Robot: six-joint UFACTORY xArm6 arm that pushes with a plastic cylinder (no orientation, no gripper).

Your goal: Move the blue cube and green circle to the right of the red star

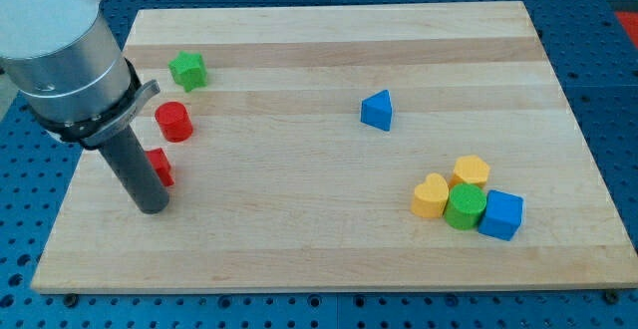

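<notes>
We find the blue cube point(500, 215) at the near right of the board, a plain matte block with square faces, touching the green circle point(466, 206), a short smooth cylinder just to its left. Pressed against that pair are a yellow heart point(431, 196) on the left and a yellow hexagon-like block point(471, 171) just behind. The red star point(159, 166) sits far off at the near left, half hidden behind our rod, so its shape is hard to make out. My tip point(152, 207) rests on the wood just beside that red block, on its near side, well apart from the cube and the circle; the rod is a smooth dark cylinder under a grey metal collar, with nothing clamped. Behind it are a red cylinder point(173, 121) and a green star point(187, 70). A blue triangular block point(377, 110) lies alone mid-board. The board point(299, 239) is pale wood with visible lengthwise grain, on a blue perforated table point(20, 239). We read no writing anywhere.
</notes>
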